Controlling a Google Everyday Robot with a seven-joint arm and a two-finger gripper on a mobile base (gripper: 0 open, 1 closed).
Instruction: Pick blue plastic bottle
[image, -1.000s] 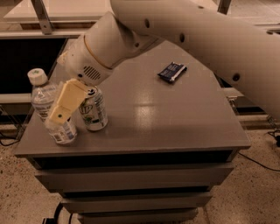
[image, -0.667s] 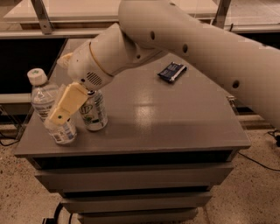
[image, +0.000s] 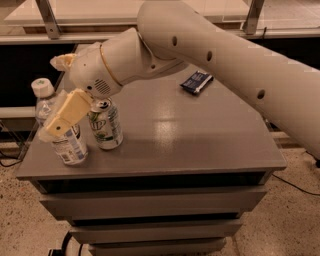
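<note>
Clear plastic blue plastic bottle (image: 50, 107) stands upright at the front-left corner of a grey worktop (image: 190, 135), long axis vertical, white screw cap pointing up, base on the surface. Its body is see-through w/ ribbed shoulders, and a white-and-blue printed label wraps the lower half. The robot's gripper (image: 54, 97) is at the bottle, jaws spread apart. One flat, pale yellow finger (image: 67, 112) slants down across the front of the bottle, hiding its middle. The other beige finger (image: 62, 61) sits higher, behind and to the right of the cap. Can't tell if either finger touches the plastic. Just beside the bottle, on its right, stands a green-and-white soda can (image: 106, 125), upright, shiny metal, shorter than the bottle. A thick, smooth off-white arm (image: 225, 50) w/ rounded joints reaches in from the upper right. Near the worktop's back edge lies a small dark blue packet (image: 196, 81), flat, well apart from bottle and can. The worktop is matt w/ a soft light reflection at its centre. Grey drawer fronts (image: 150, 205) sit below it.
</note>
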